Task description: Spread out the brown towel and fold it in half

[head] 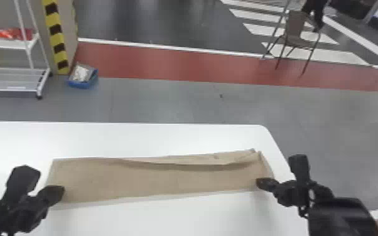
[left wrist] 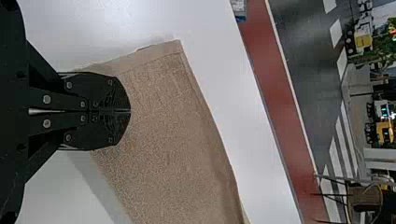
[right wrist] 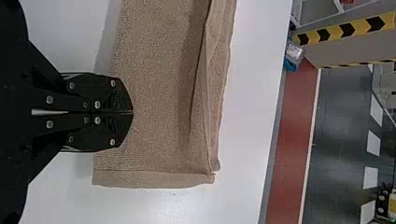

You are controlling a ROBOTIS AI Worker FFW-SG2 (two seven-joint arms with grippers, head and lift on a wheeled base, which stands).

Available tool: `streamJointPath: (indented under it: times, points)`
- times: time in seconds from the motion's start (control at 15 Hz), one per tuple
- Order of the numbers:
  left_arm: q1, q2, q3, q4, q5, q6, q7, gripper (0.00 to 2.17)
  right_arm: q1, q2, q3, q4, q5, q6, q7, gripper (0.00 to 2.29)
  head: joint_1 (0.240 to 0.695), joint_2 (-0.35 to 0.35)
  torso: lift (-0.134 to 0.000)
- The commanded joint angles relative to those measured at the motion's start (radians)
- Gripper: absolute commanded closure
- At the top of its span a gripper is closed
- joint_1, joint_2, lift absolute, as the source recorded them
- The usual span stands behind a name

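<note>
- Across the white table [head: 153, 138], in a long, narrow strip from left to right: the towel [head: 153, 179].
- At the near edge of the towel, close to its left end: left gripper [head: 62, 190], with fingers closed together on the edge.
- At the same near edge, by the right end: right gripper [head: 258, 181], likewise closed on the cloth, fingertips pointing toward the far side.
- Well apart from one another, with most of the towel's length between the two grippers.
- Brown, fairly smooth over the left part and the middle, with a fine, rough nap in both wrist views.
- Folded lengthwise into layers, with far edges out of line toward the right.
- Along the far side, a loose, rumpled band of cloth, with a shallow curved hollow and a darker shadow beneath it.
- At the far right corner, small puckers and stacked edges slightly out of line.
- Across each short end, a flatter hem band.
- Along the near edge, nearly straight between the grippers, with a soft grey shadow on the table below.
- Beyond the table, on the floor: a blue box [head: 83, 82] at far left, near a rack [head: 12, 89], and a chair [head: 295, 31] at far right.
</note>
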Motion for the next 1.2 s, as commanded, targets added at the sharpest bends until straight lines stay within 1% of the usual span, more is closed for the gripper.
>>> streamJointPath:
  times: [0.0, 0.27, 0.47, 0.6, 0.73, 0.87, 1.13]
  points:
    - [0.004, 0.002, 0.001, 0.001, -0.013, 0.001, 0.002, 1.63, 0.000, 0.000, 0.003, -0.001, -0.004, 0.021, 0.011, 1.42, 0.695, -0.259, 0.000]
    - [0.029, 0.015, 0.012, -0.007, -0.014, 0.004, 0.004, 1.63, 0.005, -0.002, 0.003, -0.006, -0.012, 0.028, 0.032, 1.42, 0.695, -0.245, 0.000]
    - [0.049, 0.018, 0.021, -0.018, -0.014, 0.007, 0.004, 1.63, 0.026, -0.002, 0.003, -0.038, -0.025, 0.058, 0.051, 1.42, 0.695, -0.240, 0.000]
    - [0.059, 0.025, 0.026, -0.029, -0.016, 0.007, 0.004, 1.63, 0.052, 0.004, 0.001, -0.076, -0.036, 0.083, 0.063, 1.43, 0.695, -0.238, 0.000]
    - [0.067, 0.033, 0.046, -0.035, -0.016, 0.010, 0.000, 1.63, 0.089, 0.007, 0.003, -0.109, -0.071, 0.110, 0.077, 1.43, 0.695, -0.235, 0.000]
    - [0.067, 0.039, 0.052, -0.035, -0.014, 0.007, -0.003, 1.63, 0.121, 0.009, 0.000, -0.155, -0.084, 0.138, 0.084, 1.46, 0.695, -0.225, 0.000]
    - [0.081, 0.045, 0.076, -0.042, -0.014, 0.007, -0.009, 1.63, 0.198, 0.020, -0.014, -0.245, -0.130, 0.184, 0.114, 1.48, 0.695, -0.212, 0.000]
